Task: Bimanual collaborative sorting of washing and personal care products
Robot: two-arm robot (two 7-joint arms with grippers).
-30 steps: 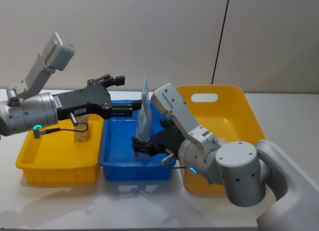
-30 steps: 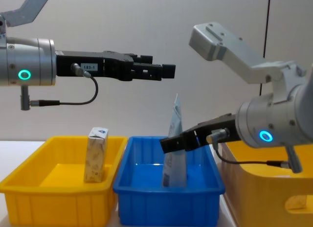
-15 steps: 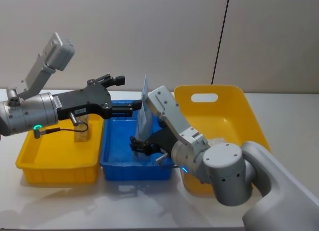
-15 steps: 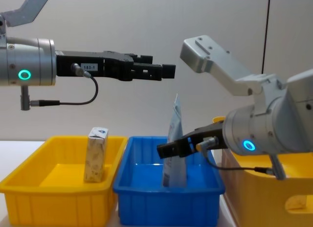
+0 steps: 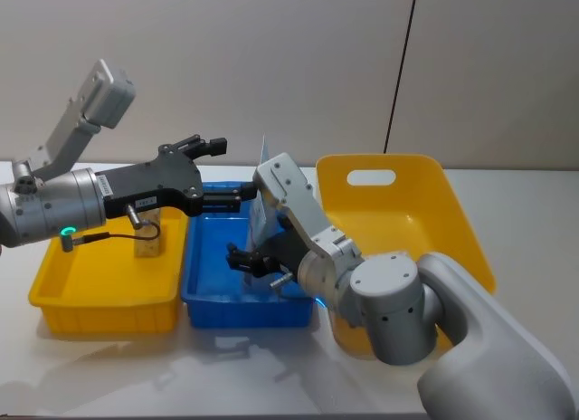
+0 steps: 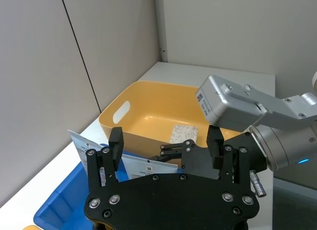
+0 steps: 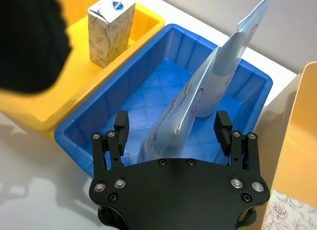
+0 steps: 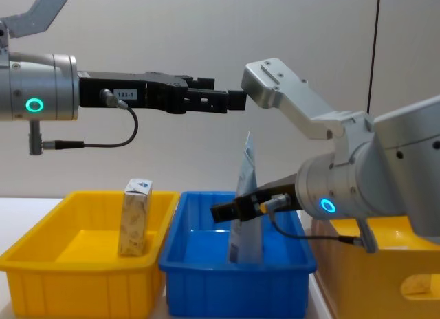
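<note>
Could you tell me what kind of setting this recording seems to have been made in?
Probably a robotics lab or test bench rather than a home: plain grey panelled walls, a white table bearing only sorting bins, such as the blue bin holding squeeze tubes, and the yellow bin with a small carton.

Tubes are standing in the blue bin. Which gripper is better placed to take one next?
The right gripper, probably. It is low in the blue bin, open, with a standing tube between its fingers. The left gripper, also open, hangs high above the bin, over the tube tops.
</note>
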